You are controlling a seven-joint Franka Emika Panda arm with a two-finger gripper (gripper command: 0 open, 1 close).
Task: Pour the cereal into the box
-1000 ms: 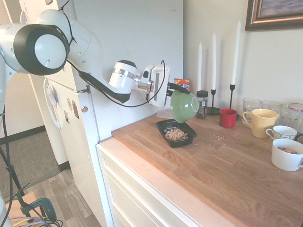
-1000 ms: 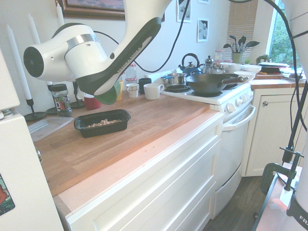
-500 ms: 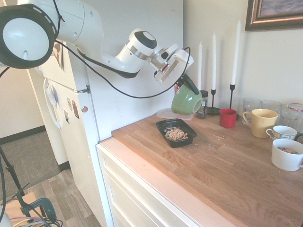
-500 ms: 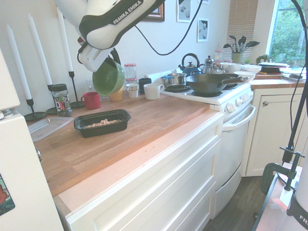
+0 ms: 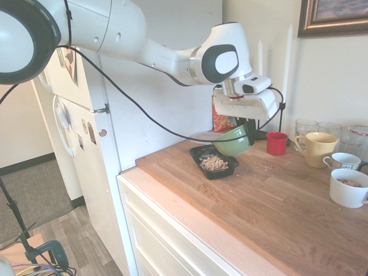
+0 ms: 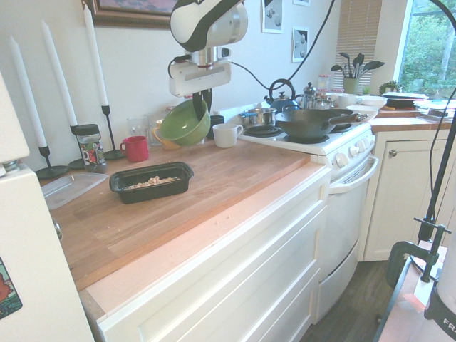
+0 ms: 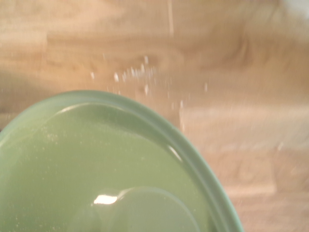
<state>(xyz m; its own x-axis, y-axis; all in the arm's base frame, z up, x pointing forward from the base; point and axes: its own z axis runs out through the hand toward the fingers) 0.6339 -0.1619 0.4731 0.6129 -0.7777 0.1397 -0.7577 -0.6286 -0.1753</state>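
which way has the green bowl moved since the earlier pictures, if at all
Yes: the green bowl has moved away from the refrigerator, towards the stove.

A home kitchen: a stove [image 6: 342,153] with a pan [image 6: 310,122] and a kettle [image 6: 282,96] on top, a fridge [image 5: 86,149], a wooden counter [image 5: 276,201] over white drawers [image 6: 235,292], mugs [image 5: 320,148] and glasses [image 5: 329,129] on the counter, and, for a homely touch, tall white candles [image 6: 58,71] and a framed picture [image 5: 336,17] on the wall
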